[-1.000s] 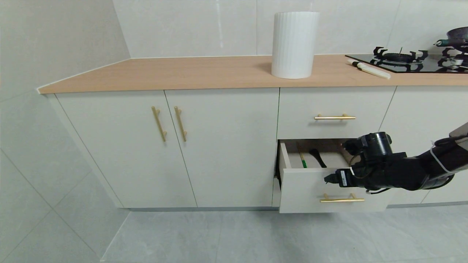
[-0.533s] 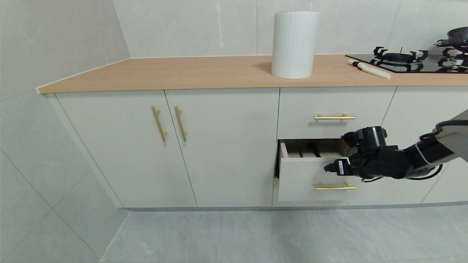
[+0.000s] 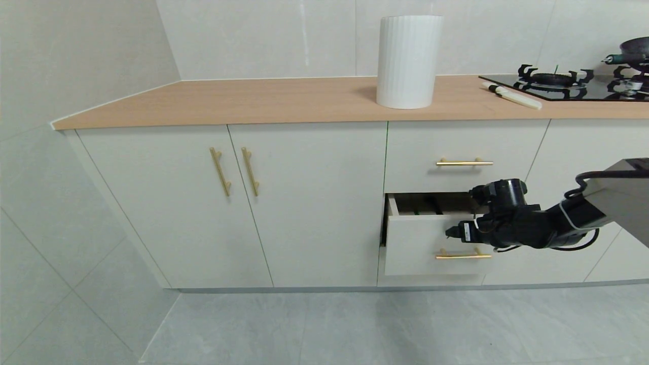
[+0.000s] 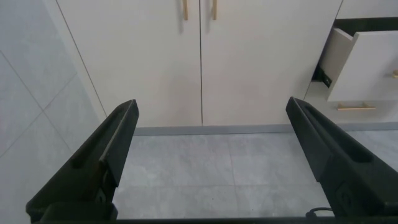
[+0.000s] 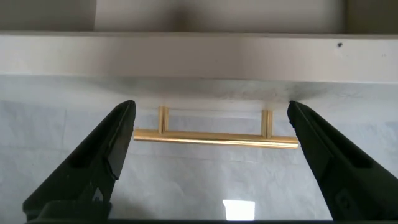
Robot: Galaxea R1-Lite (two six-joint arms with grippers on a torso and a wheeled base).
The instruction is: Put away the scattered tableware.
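Left wrist view: the left gripper (image 4: 211, 104) is seen spread wide and empty, held above the floor (image 4: 205, 168) in front of the doors (image 4: 199, 56). In the head view, these two doors are found at the left under the counter (image 3: 228, 101), each fitted with an upright gold bar. A white ribbed cylinder (image 3: 408, 61) is stood upright on the counter, right of the middle. Below it the upper drawer (image 3: 456, 144) is shut, while the lower drawer (image 3: 416, 246) is left pulled out a little. Dark utensils (image 3: 431, 204) are glimpsed in the gap; their kind cannot be told. The right gripper (image 3: 451, 233) is held at the lower drawer's front, just above its handle (image 3: 462, 256); whether the front is touched cannot be told. In the right wrist view its fingers (image 5: 115, 143) are spread wide, nothing is gripped, and the handle is seen beyond, between them. A knife (image 3: 511, 96) is laid flat on the counter, apart from the cylinder and just beside the hob (image 3: 568, 90). A pan (image 3: 636, 48) is set on the hob at the far right.
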